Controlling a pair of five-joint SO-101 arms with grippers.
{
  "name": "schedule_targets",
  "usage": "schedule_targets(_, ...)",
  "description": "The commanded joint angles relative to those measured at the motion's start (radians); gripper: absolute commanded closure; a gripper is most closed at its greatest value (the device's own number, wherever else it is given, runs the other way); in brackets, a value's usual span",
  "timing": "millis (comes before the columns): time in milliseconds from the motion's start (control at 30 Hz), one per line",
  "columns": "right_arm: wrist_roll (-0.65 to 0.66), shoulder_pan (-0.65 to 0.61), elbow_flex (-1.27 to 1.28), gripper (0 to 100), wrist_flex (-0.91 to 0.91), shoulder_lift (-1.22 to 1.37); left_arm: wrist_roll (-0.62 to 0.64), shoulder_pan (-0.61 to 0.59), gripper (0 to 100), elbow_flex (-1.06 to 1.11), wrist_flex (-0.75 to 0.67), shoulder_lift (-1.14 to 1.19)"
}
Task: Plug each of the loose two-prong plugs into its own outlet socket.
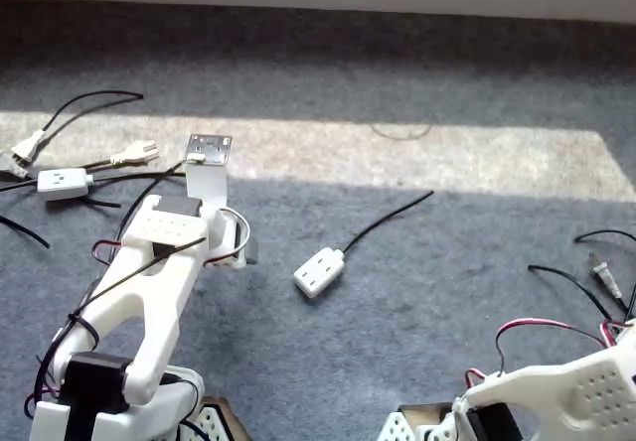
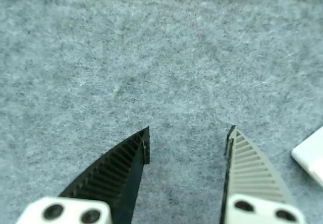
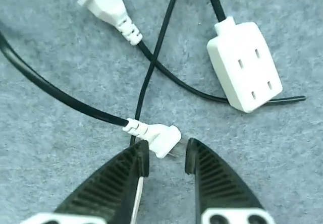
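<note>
**High view.** Grey carpet (image 1: 477, 163) serves as the bench. Centre outlet block (image 1: 318, 270): white, on a thin black cord, lying near the left arm (image 1: 159, 262). Second outlet block (image 1: 62, 181): well apart at the carpet's far side, with a cream plug (image 1: 134, 153) just beside it among black cords. Right arm (image 1: 566, 391): at the lower corner.

**Left wrist view.** Left end effector (image 2: 186, 143): released, nothing between its tips, above bare carpet. A white corner (image 2: 310, 156) beside the pale finger is probably the centre block.

**Right wrist view.** Right end effector (image 3: 166, 158): released, its tips standing either side of the prong end of the angled plug (image 3: 159, 138), with no clamping evident. Straight plug (image 3: 103, 2): farther out. Socket block (image 3: 245, 65): near, two pairs of slots facing up, cords crossing beside it.

**Handling, as judged.** The plugs look light, of hard smooth plastic, and are likely to skate or twist on the pile, while the springy cords will tug. Best hold: across the flat sides of the moulded body, behind the prongs, leaving the prongs free. The blocks look light too — apt to slide under a push, so each wants bracing.
</note>
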Motion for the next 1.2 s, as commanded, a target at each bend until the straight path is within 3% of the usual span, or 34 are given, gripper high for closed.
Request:
schedule_targets(0,0.060,0.033,-0.002,87.5,-0.024,0.030,0.011,-0.008,75,-0.019,-0.011,-0.030)
schedule_targets(667,0.146,0.004,-0.004,87.2,-0.030,0.208,0.011,-0.007,75,-0.019,-0.012,-0.030)
schedule_targets(933,0.221,0.004,-0.013,87.1,0.136,0.194,0.011,-0.007,75,-0.019,-0.012,-0.030)
schedule_targets(1167,0.221,-0.016,-0.010,86.6,0.134,0.163,0.011,-0.007,75,-0.019,-0.012,-0.030)
